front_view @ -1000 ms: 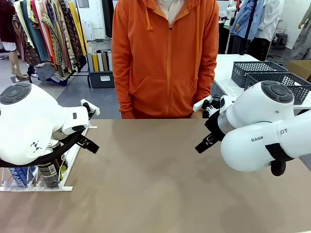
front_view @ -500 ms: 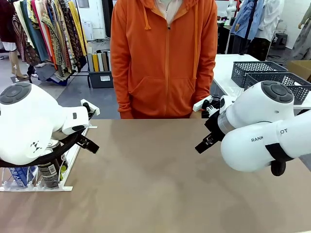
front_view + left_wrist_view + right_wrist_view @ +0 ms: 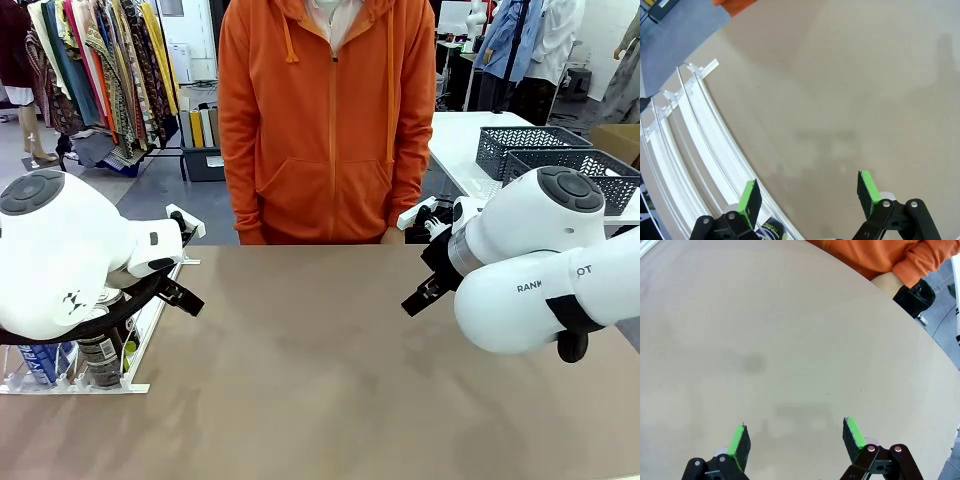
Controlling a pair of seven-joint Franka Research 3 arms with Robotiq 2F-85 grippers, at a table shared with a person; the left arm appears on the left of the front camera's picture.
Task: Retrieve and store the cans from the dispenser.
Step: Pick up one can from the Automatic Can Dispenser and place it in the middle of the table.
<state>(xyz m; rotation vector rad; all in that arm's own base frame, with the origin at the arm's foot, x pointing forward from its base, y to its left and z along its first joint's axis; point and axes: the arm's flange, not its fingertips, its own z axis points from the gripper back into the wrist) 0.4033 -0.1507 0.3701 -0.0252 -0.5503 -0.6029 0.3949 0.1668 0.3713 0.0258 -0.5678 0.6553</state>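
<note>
The dispenser [image 3: 76, 388], a white rack of sloped rails, sits at the table's left edge, partly behind my left arm [image 3: 60, 250]. At its front lip stand a blue can [image 3: 40, 362] and a dark can [image 3: 98, 360]. In the left wrist view the rails [image 3: 695, 150] curve along the left, and my left gripper [image 3: 808, 197] hangs open over bare table just beside them. A dark can's top [image 3: 771, 227] peeks out by its left finger. My right gripper [image 3: 797, 439] is open above bare tabletop, holding nothing.
A person in an orange hoodie [image 3: 320, 120] stands at the far edge, with a sleeve [image 3: 880, 255] in the right wrist view. Dark perforated baskets [image 3: 530, 150] sit on a white table at the back right. The brown tabletop [image 3: 320, 380] lies between the arms.
The person has shifted slightly to the left. Both arms and the cans have stayed still.
</note>
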